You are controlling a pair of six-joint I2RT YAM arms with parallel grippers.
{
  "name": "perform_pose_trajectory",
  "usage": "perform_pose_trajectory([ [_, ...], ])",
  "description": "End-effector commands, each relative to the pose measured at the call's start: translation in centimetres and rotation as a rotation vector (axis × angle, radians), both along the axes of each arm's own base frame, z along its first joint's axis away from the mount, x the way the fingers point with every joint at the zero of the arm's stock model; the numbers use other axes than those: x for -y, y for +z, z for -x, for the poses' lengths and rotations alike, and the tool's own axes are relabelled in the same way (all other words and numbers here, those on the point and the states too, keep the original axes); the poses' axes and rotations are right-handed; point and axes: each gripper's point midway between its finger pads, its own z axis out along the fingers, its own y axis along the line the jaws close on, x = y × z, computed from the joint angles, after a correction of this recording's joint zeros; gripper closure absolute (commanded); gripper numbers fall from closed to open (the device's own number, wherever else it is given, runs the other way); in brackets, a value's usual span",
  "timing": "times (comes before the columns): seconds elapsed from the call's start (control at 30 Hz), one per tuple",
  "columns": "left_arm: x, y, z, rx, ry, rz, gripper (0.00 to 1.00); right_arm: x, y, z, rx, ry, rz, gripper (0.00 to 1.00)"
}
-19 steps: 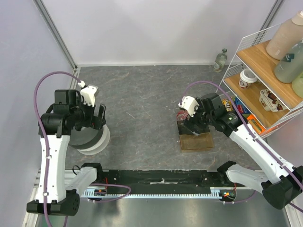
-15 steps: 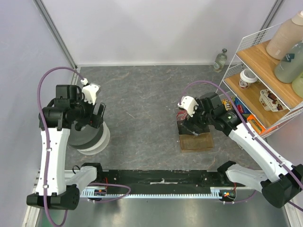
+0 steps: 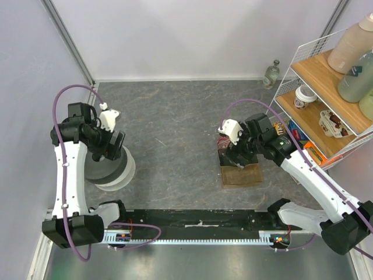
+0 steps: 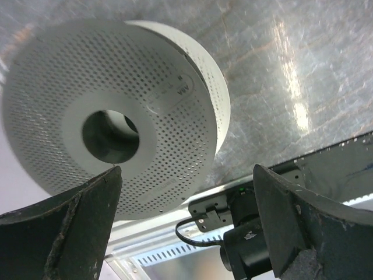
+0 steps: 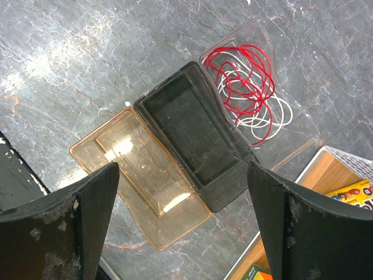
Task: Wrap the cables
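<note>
The right jaws stand spread wide and hold nothing, hanging above an open case on the grey marbled tabletop point(image 5: 76, 52). The red wire point(image 5: 249, 81) lies as a loose, curly coil ahead of these jaws, off toward their right finger point(image 5: 317, 233). It sits inside a clear compartment point(image 5: 291, 137) of the case, tangled over a white wire point(image 5: 278, 114) that shares the same compartment. Straight ahead, between the two fingers, is the case's black tray point(image 5: 189, 137). Toward the left finger point(image 5: 52, 233) an amber see-through lid point(image 5: 137, 175) lies flat, touching the tray's edge. Just past the right finger the corner of a wire shelf rack point(image 5: 335, 169) shows, with a yellow candy packet point(image 5: 356, 195) on it

The left jaws are likewise spread wide and grip nothing. Ahead of them, nearer their left finger point(image 4: 58, 233), a perforated grey reel point(image 4: 175, 116) with a round hole in its middle rests on the tabletop. Seen from above, the two pairs of jaws are well apart: the reel lies under the left pair and the case with the red wire under the right pair
</note>
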Motion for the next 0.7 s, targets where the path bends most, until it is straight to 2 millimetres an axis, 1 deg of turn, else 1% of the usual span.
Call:
perform_pose_trajectory([
  [0.0,0.1,-2.8,1.3,-0.081,-0.05,0.004,0.01,-0.5,1.2,-0.1,0.01,0.014,-0.029,0.02],
  [0.07,0.0,-3.8,1.6,-0.1,-0.048,0.003,0.01,-0.5,0.9,0.2,-0.008,0.02,-0.026,0.02],
  [0.1,0.0,-4.0,1.5,-0.102,-0.047,0.011,0.01,-0.6,0.9,0.2,-0.009,0.022,-0.028,0.02],
  [0.13,0.2,-3.9,1.3,-0.091,-0.044,0.026,0.01,-0.6,0.7,0.2,-0.016,0.023,-0.025,0.02],
  [0.23,-0.1,-2.4,-0.4,-0.023,-0.015,0.057,0.02,-0.6,0.3,0.4,-0.039,0.03,-0.02,0.02],
  [0.33,-0.7,-1.8,-1.2,-0.039,0.014,0.098,0.16,-0.7,0.1,0.5,-0.051,0.034,-0.019,0.02],
  [0.47,-2.0,-3.1,-0.9,-0.096,0.022,0.105,0.45,-0.9,0.1,0.3,-0.054,0.037,-0.019,0.02],
  [0.5,-2.5,-3.6,-0.7,-0.113,0.034,0.101,0.51,-0.9,0.1,0.3,-0.056,0.036,-0.016,0.02],
  [0.53,-2.8,-4.1,-0.6,-0.126,0.039,0.101,0.56,-0.9,0.1,0.3,-0.057,0.036,-0.016,0.02],
  [0.67,-4.3,-5.6,-0.7,-0.139,0.073,0.065,0.7,-1.0,-0.2,0.3,-0.068,0.042,-0.014,0.02],
])
